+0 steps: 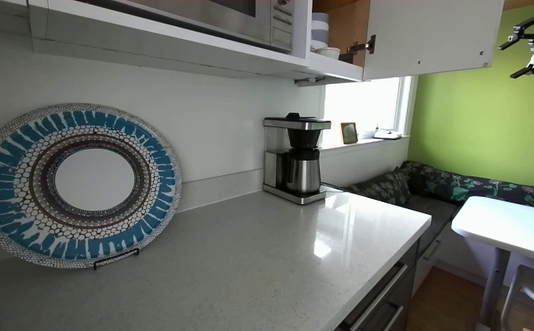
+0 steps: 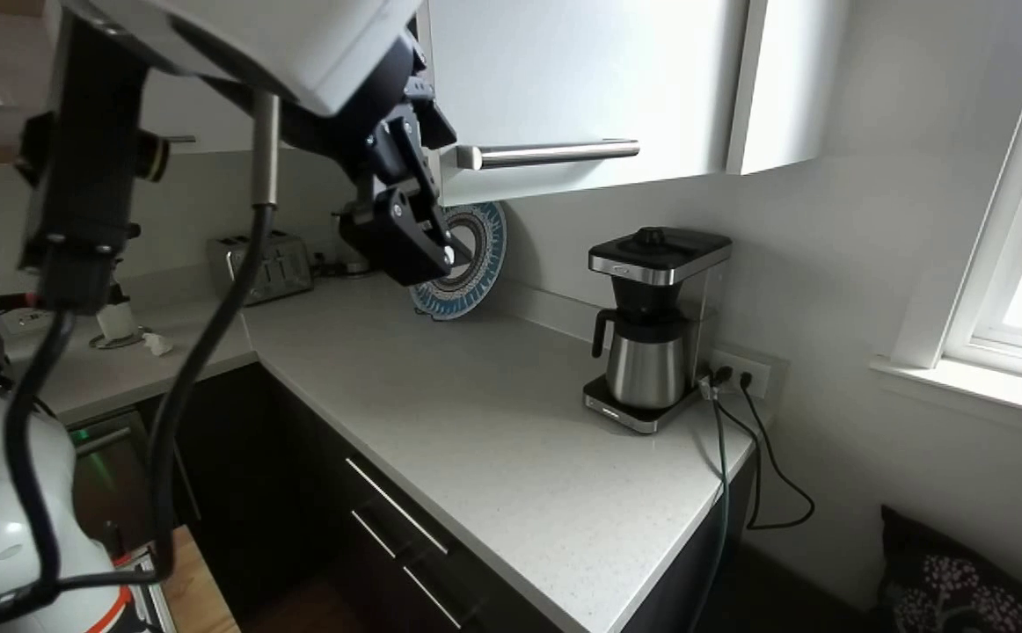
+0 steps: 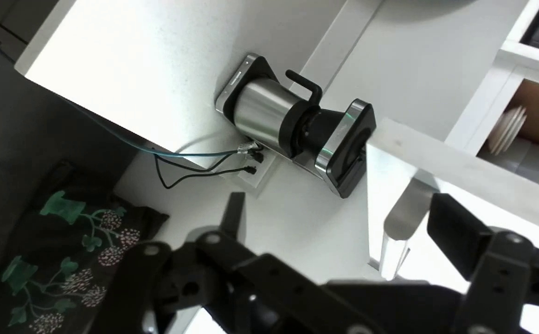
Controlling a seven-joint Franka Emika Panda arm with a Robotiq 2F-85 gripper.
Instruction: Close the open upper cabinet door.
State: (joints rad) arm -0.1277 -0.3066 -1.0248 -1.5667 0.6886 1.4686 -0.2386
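Counter (image 1: 225,248): pale slab along the wall (image 1: 221,124), catching some glare
Door (image 1: 432,37): just hanging wide open above counter level, so the brown insides of the cabinet (image 1: 349,23) are on show
Coffee maker (image 1: 297,158): upright on the counter, near the wall
Gripper (image 1: 508,61): up by the door's free edge, fingers (image 3: 457,234) spread well apart
Handle (image 2: 555,154): metal bar low on the door's outer face; one finger shows right beside it in the wrist view, can't really tell if they touch

- I've room over the surface (image 1: 230,243) between coffee maker (image 1: 297,161) and patterned disc (image 1: 90,179).
- The upper cabinet door (image 1: 432,34), handle (image 3: 406,218) jutting, stands in my way beside the end effector (image 3: 336,211).
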